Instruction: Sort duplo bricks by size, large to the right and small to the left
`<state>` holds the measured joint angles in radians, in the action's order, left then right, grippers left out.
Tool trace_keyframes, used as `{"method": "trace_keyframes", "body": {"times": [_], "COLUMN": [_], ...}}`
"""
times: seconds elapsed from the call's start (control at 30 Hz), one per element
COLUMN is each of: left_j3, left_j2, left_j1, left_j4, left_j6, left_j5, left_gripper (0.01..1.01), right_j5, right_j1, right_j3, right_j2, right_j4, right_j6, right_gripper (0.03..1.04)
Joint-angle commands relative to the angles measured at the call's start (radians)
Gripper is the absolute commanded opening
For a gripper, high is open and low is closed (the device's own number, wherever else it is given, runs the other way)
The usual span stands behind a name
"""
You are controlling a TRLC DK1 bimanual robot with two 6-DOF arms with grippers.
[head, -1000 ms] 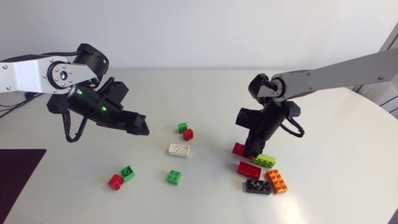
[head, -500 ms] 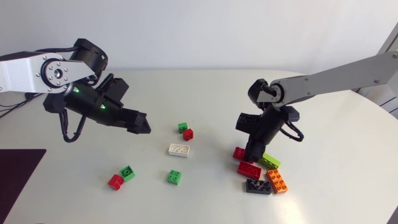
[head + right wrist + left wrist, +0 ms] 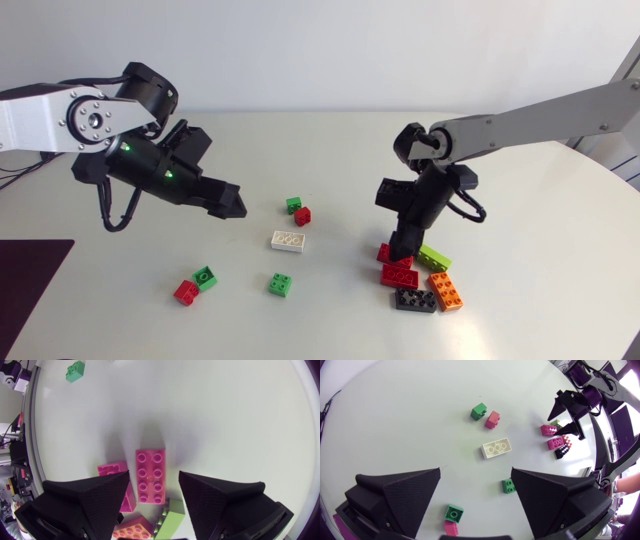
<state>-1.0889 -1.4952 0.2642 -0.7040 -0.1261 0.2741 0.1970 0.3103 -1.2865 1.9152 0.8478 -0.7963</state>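
My right gripper (image 3: 400, 246) stands open over the cluster of large bricks at the right. A red 2x4 brick (image 3: 150, 476) lies on the table between its fingers, touching neither. A second red brick (image 3: 399, 276), a lime brick (image 3: 435, 259), an orange brick (image 3: 446, 290) and a black brick (image 3: 414, 300) lie close around it. My left gripper (image 3: 232, 206) hangs open above the table's left middle, with nothing in it. Ahead of it lies a white large brick (image 3: 496, 448). Small bricks are scattered: a green (image 3: 294, 205) and red (image 3: 303, 216) pair, and one green brick (image 3: 280, 285).
A small green brick (image 3: 205, 277) and a small red one (image 3: 186, 292) lie together at the front left. A dark mat (image 3: 30, 290) covers the table's front left corner. The left wrist view shows my right gripper (image 3: 567, 410) beyond the white brick.
The right gripper carried the red brick a little toward the front, set it beside the other large bricks and opened. The left arm shifted only slightly to the right.
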Motion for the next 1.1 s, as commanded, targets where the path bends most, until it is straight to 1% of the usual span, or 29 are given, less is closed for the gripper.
{"method": "trace_keyframes", "body": {"times": [0.0, 0.1, 0.2, 0.27, 0.43, 0.5, 0.57, 0.7, 0.8, 0.97, 1.07], "left_j3": [0.017, 0.017, 0.058, 0.092, 0.15, 0.159, 0.158, 0.123, 0.07, -0.035, -0.071], "left_j2": [0.024, 0.036, 0.038, 0.043, -0.01, -0.046, -0.08, -0.177, -0.266, -0.37, -0.402], "left_j1": [0.029, 0.07, 0.138, 0.202, 0.308, 0.339, 0.354, 0.377, 0.406, 0.458, 0.471], "left_j4": [-0.023, -0.051, -0.081, -0.086, -0.077, -0.048, -0.018, 0.021, 0.046, 0.054, 0.054], "left_j6": [0.029, 0.039, 0.042, 0.056, 0.057, 0.06, 0.063, 0.095, 0.125, 0.158, 0.169], "left_j5": [0.008, 0.0, -0.013, -0.056, -0.101, -0.128, -0.131, -0.142, -0.159, -0.185, -0.19], "left_gripper": [0.984, 0.984, 0.984, 0.984, 0.984, 0.984, 0.984, 0.984, 0.984, 0.984, 0.984], "right_j5": [-0.005, -0.005, -0.005, -0.007, -0.019, -0.019, -0.021, -0.025, -0.025, -0.027, -0.027], "right_j1": [0.026, 0.047, 0.065, 0.082, 0.119, 0.13, 0.138, 0.139, 0.139, 0.13, 0.116], "right_j3": [-0.071, -0.157, -0.2, -0.198, -0.171, -0.162, -0.154, -0.146, -0.142, -0.102, -0.088], "right_j2": [-0.028, -0.054, -0.087, -0.108, -0.128, -0.134, -0.139, -0.142, -0.143, -0.156, -0.16], "right_j4": [0.04, 0.089, 0.114, 0.117, 0.117, 0.117, 0.116, 0.116, 0.116, 0.105, 0.103], "right_j6": [0.026, 0.054, 0.081, 0.098, 0.128, 0.137, 0.144, 0.147, 0.151, 0.151, 0.146], "right_gripper": [0.85, 0.87, 0.87, 0.87, 0.87, 0.87, 0.87, 0.87, 0.87, 0.88, 0.88]}}
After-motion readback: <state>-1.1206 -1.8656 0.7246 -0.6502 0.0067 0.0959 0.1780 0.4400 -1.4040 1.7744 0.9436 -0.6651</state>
